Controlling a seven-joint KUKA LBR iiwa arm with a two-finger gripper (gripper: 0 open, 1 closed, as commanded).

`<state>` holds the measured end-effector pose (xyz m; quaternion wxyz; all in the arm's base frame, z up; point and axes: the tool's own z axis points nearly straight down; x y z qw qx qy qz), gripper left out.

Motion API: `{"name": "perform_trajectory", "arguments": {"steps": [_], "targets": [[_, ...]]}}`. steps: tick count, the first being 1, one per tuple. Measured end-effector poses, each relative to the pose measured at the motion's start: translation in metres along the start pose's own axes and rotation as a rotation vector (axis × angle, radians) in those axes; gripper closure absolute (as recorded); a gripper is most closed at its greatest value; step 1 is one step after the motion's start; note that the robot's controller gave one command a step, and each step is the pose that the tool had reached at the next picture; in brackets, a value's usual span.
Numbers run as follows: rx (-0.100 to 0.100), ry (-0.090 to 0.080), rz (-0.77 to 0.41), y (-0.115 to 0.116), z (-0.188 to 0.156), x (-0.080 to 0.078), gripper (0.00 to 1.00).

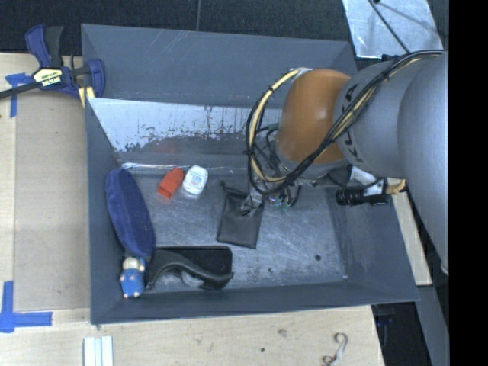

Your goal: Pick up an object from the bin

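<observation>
Black moulded piece (194, 265) nearest, lying along near wall of grey metal bin (229, 300): long, curved, smooth, paler hollow under its left end. Just left of it, touching or nearly so, small blue figure-like item (131, 280): rounded body, pale yellowish cap on top. Running back from there along left wall, blue fabric pouch (130, 212): soft, elongated oval, matte, slightly puffed.

Mid-floor, dark grey flat slab (239, 229): thin, roughly rectangular, matte and rubbery-looking, slightly skewed to bin walls, apart from all other items. Fingers (245, 203) right at far edge of that slab, on or just above it. Lost in black hardware and wire clutter, so cannot tell how far open, or whether clamped on anything.

Further back, left of slab, two small bits side by side and touching or nearly so: orange plastic wedge (171, 183), then white rounded block (195, 181).

Bin floor scuffed, fine scratches all over. Far wall with a pale band and a ragged line of dark chipped marks.

Over far right quarter: glossy orange domed cover (309, 120), black and yellow cable loops (263, 132) round its left side, smooth grey cylindrical arm body (396, 113) at right.
</observation>
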<state>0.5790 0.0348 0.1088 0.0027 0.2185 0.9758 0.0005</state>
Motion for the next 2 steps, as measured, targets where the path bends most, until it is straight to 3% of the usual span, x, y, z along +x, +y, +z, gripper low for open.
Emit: {"name": "perform_trajectory", "arguments": {"steps": [1,2], "targets": [[-0.001,-0.001,-0.002,-0.0001,-0.0301,-0.0019,1.00],[0.000,0.000,-0.004,0.0001,-0.0333,-0.0030,1.00]]}}
